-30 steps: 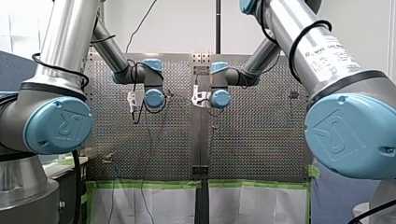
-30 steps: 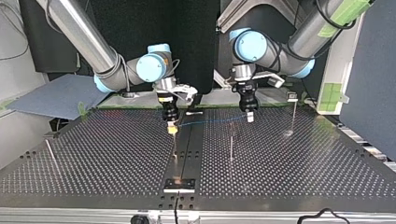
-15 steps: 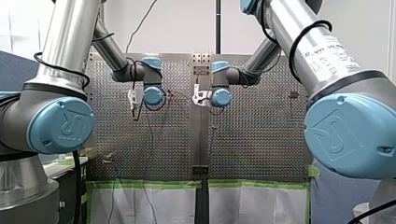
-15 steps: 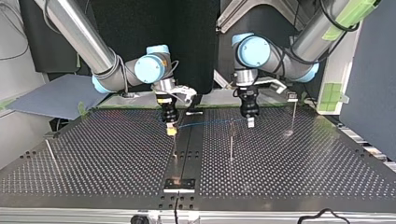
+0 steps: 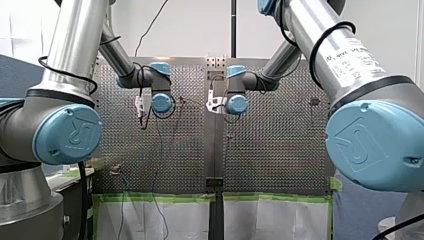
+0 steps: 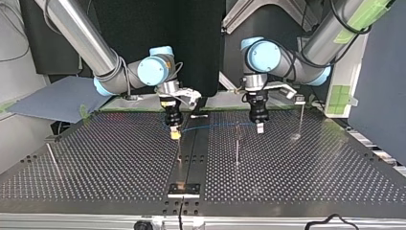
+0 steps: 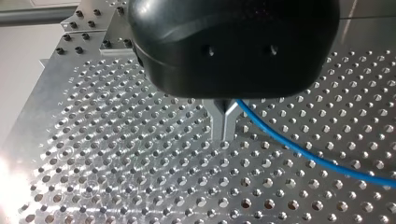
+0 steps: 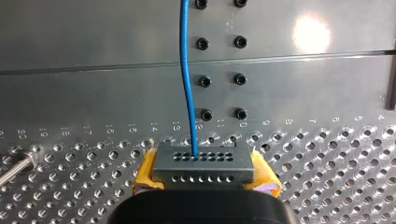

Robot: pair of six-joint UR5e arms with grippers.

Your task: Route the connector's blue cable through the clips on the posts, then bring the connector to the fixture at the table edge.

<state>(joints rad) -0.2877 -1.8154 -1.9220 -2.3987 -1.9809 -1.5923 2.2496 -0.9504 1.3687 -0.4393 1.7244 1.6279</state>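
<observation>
Cable handling: the blue cable [image 7: 303,151] looks limp and light, pinched between the closed fingers [image 7: 217,123] of your left gripper [image 7: 224,133], while your right gripper [image 8: 204,175] clamps the rigid connector [image 8: 201,161] by its sides.

One camera looks from behind me over the table [image 5: 280,150]; another faces me from across it, low. Both wrist cameras hang close above it, sharing the blue cable [image 7: 299,149].

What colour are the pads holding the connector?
Yellow: the pads show best in the right wrist view, on either side of the grey connector.
</observation>
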